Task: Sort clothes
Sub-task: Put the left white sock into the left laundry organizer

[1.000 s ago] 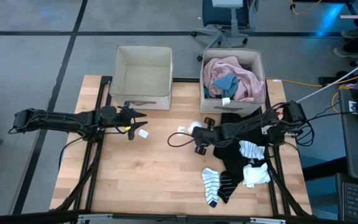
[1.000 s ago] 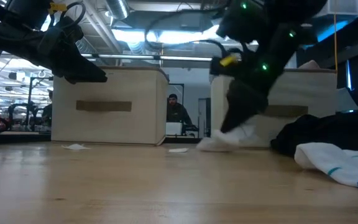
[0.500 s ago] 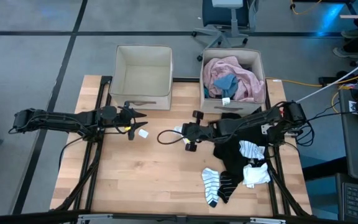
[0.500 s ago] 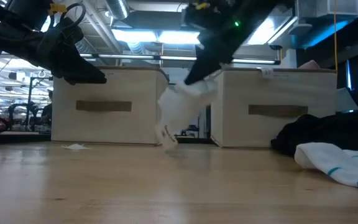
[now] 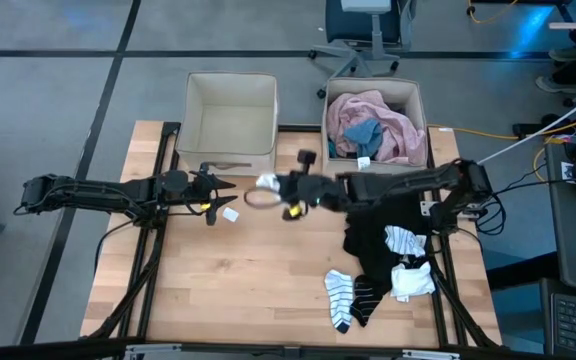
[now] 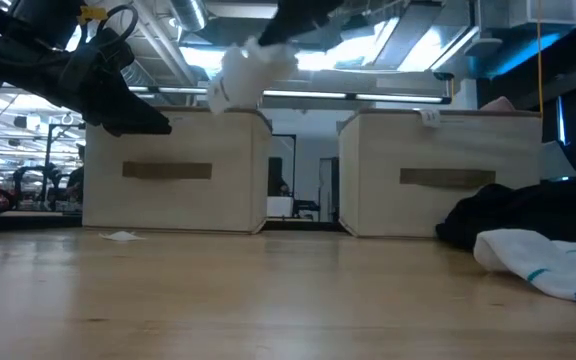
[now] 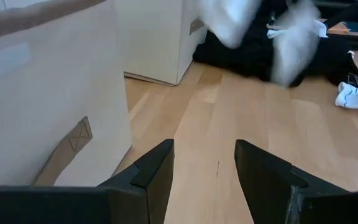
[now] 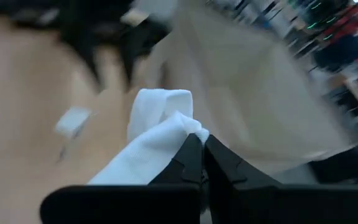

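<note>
My right gripper is shut on a white sock, high above the table beside the near right corner of the left beige bin. The sock also shows in the low view and the right wrist view. My left gripper is open and empty, near that bin's front wall. A pile of black pieces, white socks and a striped sock lies on the table's right. The right bin holds a pink shirt and a blue garment. My right gripper pinches a bunched fold of the white sock between its two fingertips. The fingers reach level from the table's right side. The sock is lifted clear of the table and hangs bunched in front of and below the fingers.
A small white scrap lies on the wood near my left gripper. The two bins stand along the table's far edge. Bare wood spans the table's middle and near left.
My right gripper has swung toward the table's left and up, carrying the white sock from the table near the black pile to well above the table beside the left bin. The sock has been lifted clear. My left gripper has kept still.
</note>
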